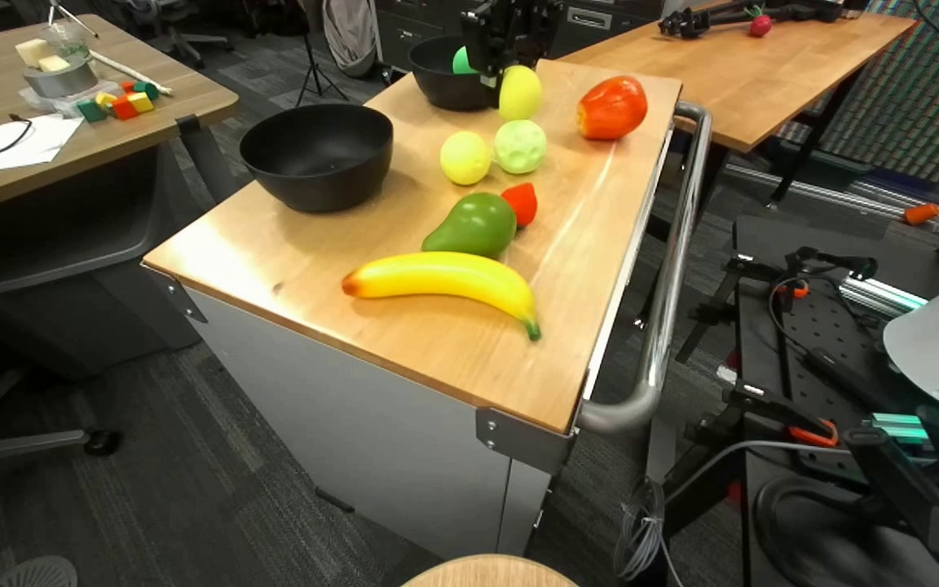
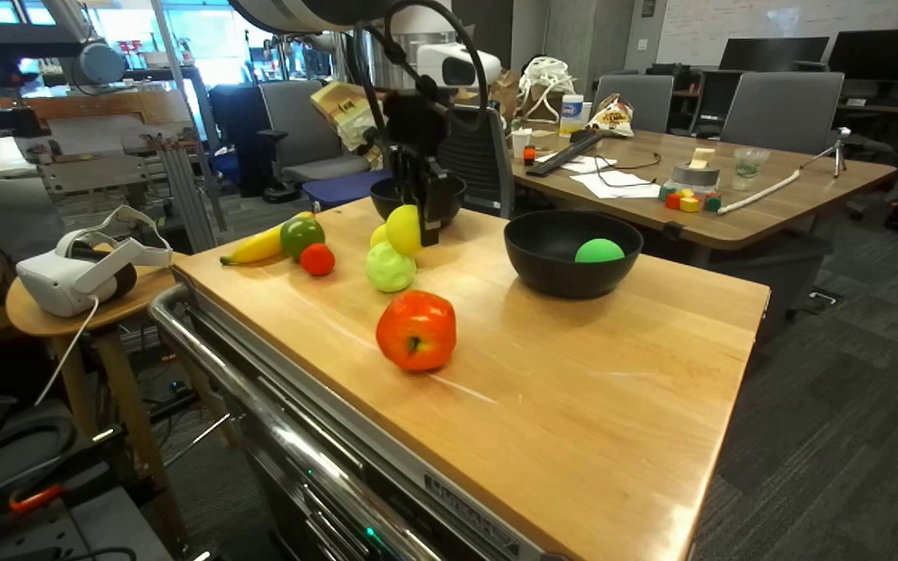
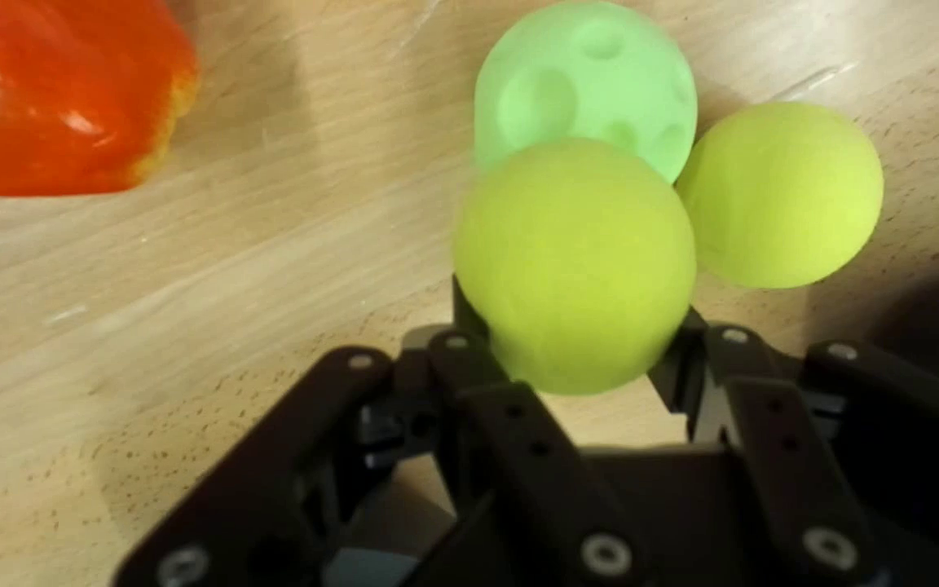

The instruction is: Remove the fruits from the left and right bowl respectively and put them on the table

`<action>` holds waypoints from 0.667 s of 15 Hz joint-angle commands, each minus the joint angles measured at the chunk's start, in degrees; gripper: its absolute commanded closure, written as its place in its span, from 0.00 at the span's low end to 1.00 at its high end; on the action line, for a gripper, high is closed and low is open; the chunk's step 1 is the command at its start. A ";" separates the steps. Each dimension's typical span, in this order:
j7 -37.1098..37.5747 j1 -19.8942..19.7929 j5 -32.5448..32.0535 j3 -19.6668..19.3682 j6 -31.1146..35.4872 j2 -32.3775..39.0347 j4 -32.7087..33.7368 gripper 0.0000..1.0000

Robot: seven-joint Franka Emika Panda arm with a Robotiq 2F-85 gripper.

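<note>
Your gripper [image 3: 575, 322] grips a yellow ball [image 3: 574, 253], held above the tabletop [image 1: 298, 253]. In the wrist view the ball overlaps a dimpled pale green ball [image 3: 592, 90]; these angles don't let you say for certain whether the two touch. Just beside the dimpled one, on the tabletop, you have a second yellow ball [image 3: 783, 196]. In an exterior view, your banana [image 1: 445, 277] lies next to the green oval fruit [image 1: 478, 227], with the small red fruit [image 1: 523, 202] right by that. The larger orange-red fruit [image 2: 416, 335] stands well apart from the banana. A black bowl [image 2: 546, 269] holds a bright green ball [image 2: 599, 251]; a second black bowl [image 1: 315, 179] also sits on the tabletop.
</note>
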 commanded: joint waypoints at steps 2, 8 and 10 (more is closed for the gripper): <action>-1.51 0.63 -0.51 0.33 -0.68 0.79 0.42 0.78; -3.41 1.18 -1.76 0.71 1.61 2.83 2.11 0.78; -3.39 1.67 -3.39 0.73 2.62 3.49 2.98 0.78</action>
